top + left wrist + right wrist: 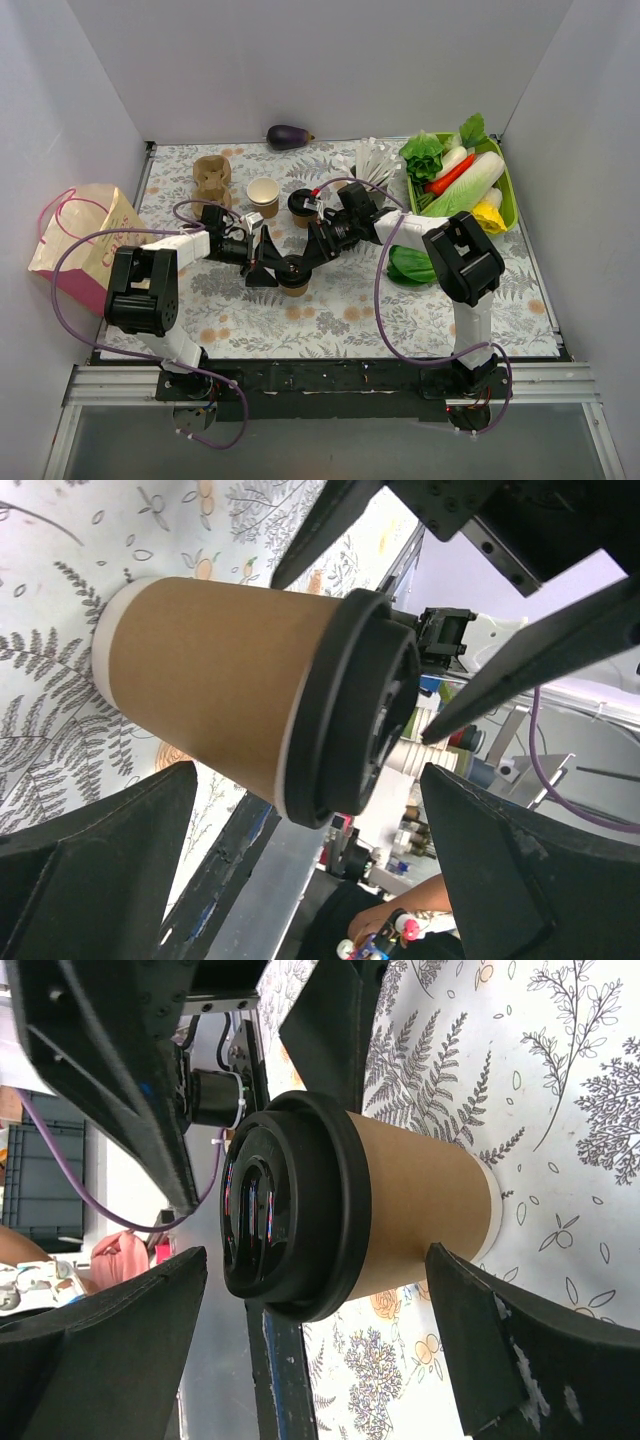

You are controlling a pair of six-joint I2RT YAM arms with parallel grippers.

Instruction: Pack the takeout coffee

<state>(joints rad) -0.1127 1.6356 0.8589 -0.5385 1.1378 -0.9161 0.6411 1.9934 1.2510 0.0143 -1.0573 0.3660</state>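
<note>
Finds the takeout coffee [294,286] upright on the leaf-print table [330,325], just toward 6 o'clock from the table's middle, with its black lid [280,1210] seated on top. Places the left gripper [308,775] at 10 o'clock of the cup and the right gripper [315,1255] at 1 o'clock, both angled down at it. Shows both sets of jaws spread wide, the 2 fingers of each around the lid end, nothing clamped. Cannot tell whether any fingertip brushes the paper. Puts an open paper cup [263,191] at 11 o'clock of the coffee and a dark-topped cup [302,203] at 12 o'clock. Sets a pulp carrier [212,175] farther out at 11 o'clock, a paper bag [85,240] with pink handles at 9 o'clock by the left wall, a green tray [510,190] of vegetables at 2 o'clock, and an eggplant [288,136] at 12 o'clock by the back wall.
</note>
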